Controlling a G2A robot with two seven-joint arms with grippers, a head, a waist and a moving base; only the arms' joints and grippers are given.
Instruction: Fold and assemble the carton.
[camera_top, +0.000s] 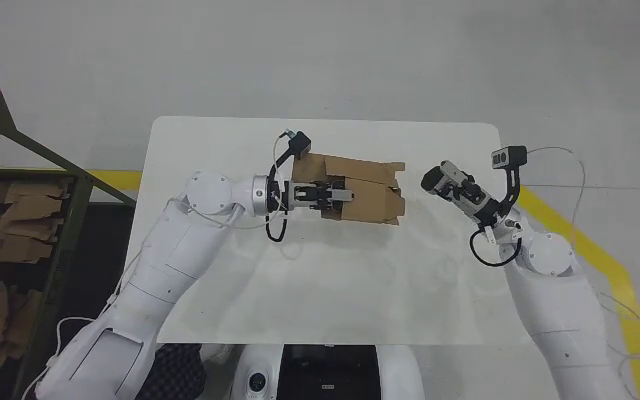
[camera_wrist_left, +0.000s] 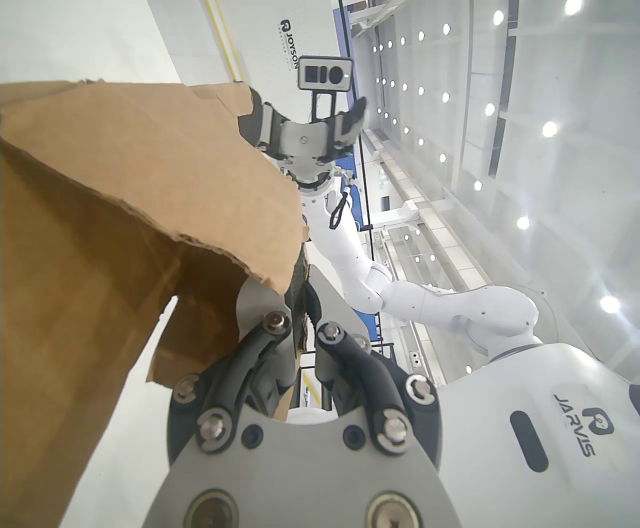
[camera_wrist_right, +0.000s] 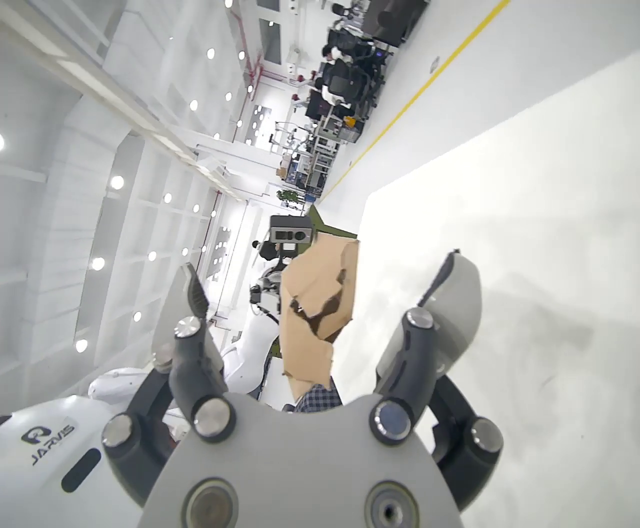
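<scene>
Top view: carton (camera_top: 365, 185) is held over mid-table toward the far edge. It is partly formed, with ragged flaps (camera_top: 396, 203) loose at the end facing the right arm. Left gripper (camera_top: 340, 193) reaches over the carton from the opposite end. In the left wrist view its jaws are nearly closed, pinching a cardboard edge between them. Judged purpose: anchor the carton and keep it steady so the loose end is free for folding. The carton hangs from the left gripper, well clear of the table (camera_top: 300, 290). Right gripper (camera_top: 437, 180) hovers just beside the loose end without touching it. Its jaws are spread wide, hold nothing, and are lined up on the flaps. It is likely staged to press one inward.
</scene>
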